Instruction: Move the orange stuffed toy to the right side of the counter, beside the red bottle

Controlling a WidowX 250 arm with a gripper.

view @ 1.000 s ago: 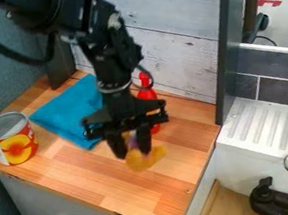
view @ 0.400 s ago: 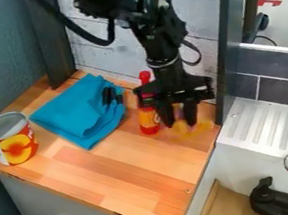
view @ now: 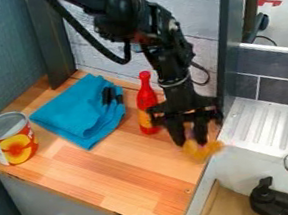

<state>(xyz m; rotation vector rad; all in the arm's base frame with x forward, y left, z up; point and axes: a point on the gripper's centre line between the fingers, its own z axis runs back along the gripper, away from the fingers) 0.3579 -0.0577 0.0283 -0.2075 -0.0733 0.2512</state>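
Gripper (view: pixel 191 142) near right edge of counter (view: pixel 126 175), jaws clamped on yellow-orange object (view: pixel 202 150); object protrudes below fingertips, long axis indeterminate.

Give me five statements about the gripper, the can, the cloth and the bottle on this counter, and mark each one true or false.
1. The gripper holds a yellow-orange object. True.
2. The blue cloth lies between the can and the red bottle. True.
3. The red bottle lies on its side. False: it stands upright.
4. The can stands at the counter's right edge. False: it stands near the left edge of the wooden counter, as the camera sees it.
5. The gripper is nearer to the bottle than to the can. True.
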